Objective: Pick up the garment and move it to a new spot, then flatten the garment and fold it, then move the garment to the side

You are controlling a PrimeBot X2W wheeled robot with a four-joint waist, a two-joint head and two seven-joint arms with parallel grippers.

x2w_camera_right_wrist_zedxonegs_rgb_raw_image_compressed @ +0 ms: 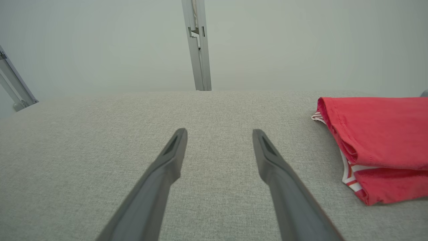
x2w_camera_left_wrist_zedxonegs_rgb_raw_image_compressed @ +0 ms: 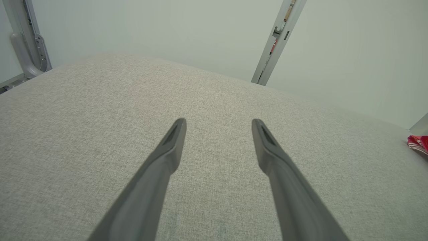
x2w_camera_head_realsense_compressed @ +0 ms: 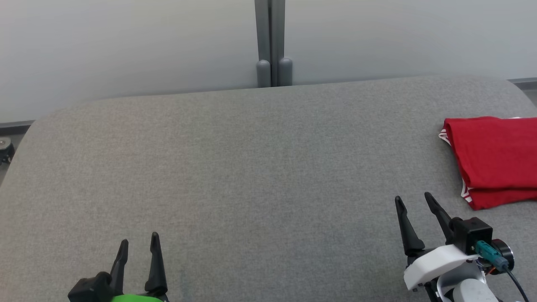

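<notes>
**Folded red garment at the right edge, both grippers open and empty**

The red garment [x2w_camera_head_realsense_compressed: 495, 159] lies folded on the grey fabric surface [x2w_camera_head_realsense_compressed: 251, 167], at its far right side. The right border of the head view cuts it off, so one cannot tell how far it reaches to that side or judge its long axis with certainty. Its visible left edge runs from far to near with a small slant. In the right wrist view the garment [x2w_camera_right_wrist_zedxonegs_rgb_raw_image_compressed: 378, 134] shows a rounded fold that faces the middle of the surface, with a second red layer under it. A white-and-red striped trim [x2w_camera_right_wrist_zedxonegs_rgb_raw_image_compressed: 349, 170] comes out between the layers; what part of the garment it belongs to is hard to make out. In the left wrist view only a small corner of the garment [x2w_camera_left_wrist_zedxonegs_rgb_raw_image_compressed: 419, 143] is seen at the right border.

The left gripper [x2w_camera_head_realsense_compressed: 139, 238] is at the lower left, its base cut off by the bottom border. Its two dark fingers are spread apart with nothing between them, over bare fabric [x2w_camera_left_wrist_zedxonegs_rgb_raw_image_compressed: 218, 121].

The right gripper [x2w_camera_head_realsense_compressed: 413, 196] stands near the garment, just to the left of its near corner and not touching it. Its fingers are also apart and hold nothing [x2w_camera_right_wrist_zedxonegs_rgb_raw_image_compressed: 219, 131]. A teal connector [x2w_camera_head_realsense_compressed: 488, 251] sits on its wrist.

Behind the surface, a grey post [x2w_camera_head_realsense_compressed: 270, 42] stands against the pale wall [x2w_camera_head_realsense_compressed: 126, 42].
</notes>
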